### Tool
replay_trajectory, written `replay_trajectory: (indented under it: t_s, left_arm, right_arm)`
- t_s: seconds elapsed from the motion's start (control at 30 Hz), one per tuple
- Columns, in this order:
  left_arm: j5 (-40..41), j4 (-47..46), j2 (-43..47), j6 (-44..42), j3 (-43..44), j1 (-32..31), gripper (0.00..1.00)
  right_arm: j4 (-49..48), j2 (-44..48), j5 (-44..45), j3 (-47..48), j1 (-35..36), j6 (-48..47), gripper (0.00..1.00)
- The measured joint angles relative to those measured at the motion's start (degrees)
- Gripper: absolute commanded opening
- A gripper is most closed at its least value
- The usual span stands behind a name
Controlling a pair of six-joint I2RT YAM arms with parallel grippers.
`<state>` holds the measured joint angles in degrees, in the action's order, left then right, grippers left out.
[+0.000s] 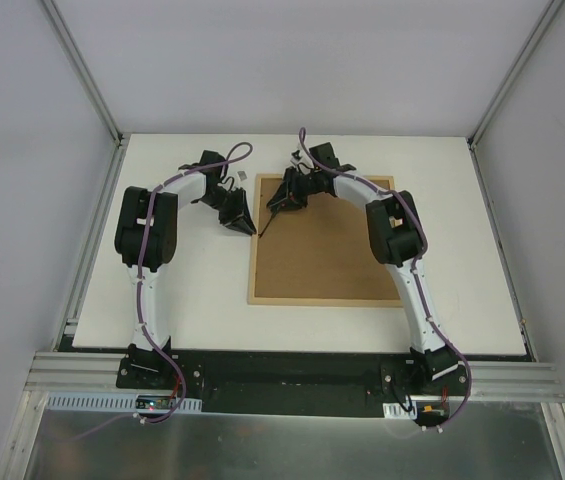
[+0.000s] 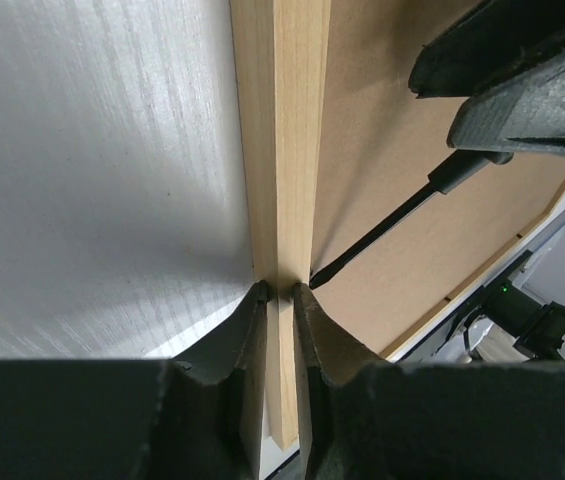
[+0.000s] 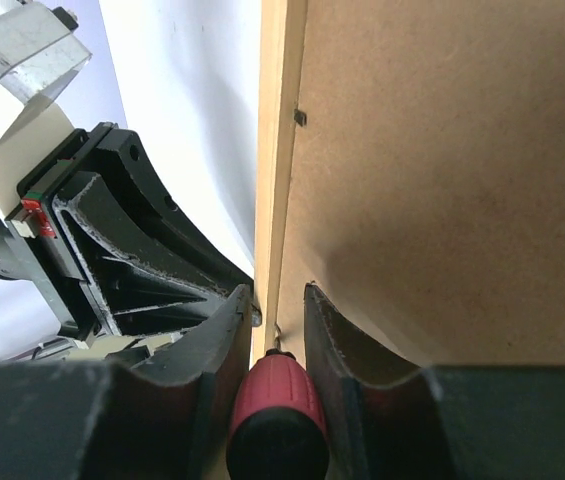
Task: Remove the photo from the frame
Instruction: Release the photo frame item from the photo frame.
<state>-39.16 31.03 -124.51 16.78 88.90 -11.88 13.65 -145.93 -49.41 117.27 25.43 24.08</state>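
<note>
The left end effector point(image 2: 280, 290) pinches one rail of the frame point(image 2: 287, 150); the right end effector point(image 3: 277, 295) clenches a screwdriver point(image 3: 274, 410). The frame looks stiff and light, and is best held by that rail.

The frame point(image 1: 312, 262) has a rim of pale, matt, smooth wood with a fine grain. Its back is brown fibreboard, matt and faintly speckled, with a small metal tab point(image 3: 299, 117) on it. The worktop point(image 1: 197, 295) is white and matt, its faint streaked texture catching a soft sheen. The left tool point(image 2: 280, 292) and right tool point(image 3: 280, 305) are black, grainy, matt plastic with rough edges, and the screwdriver point(image 3: 274, 410) has a glossy red plastic handle and a dark, smooth shaft.
</note>
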Motion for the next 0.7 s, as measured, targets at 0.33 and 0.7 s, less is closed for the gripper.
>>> replay_trajectory:
  t_s: [0.33,0.7]
  left_arm:
    - [-0.9,-0.5,0.0,0.4,-0.5,0.0,0.10]
    - [-0.9,-0.5,0.0,0.9,-0.5,0.0,0.10]
  right_arm:
    - [-1.2,-0.5,-1.2,0.1,-1.2,0.7,0.00]
    - [-1.5,-0.5,-1.3,0.0,-1.3,0.0,0.00]
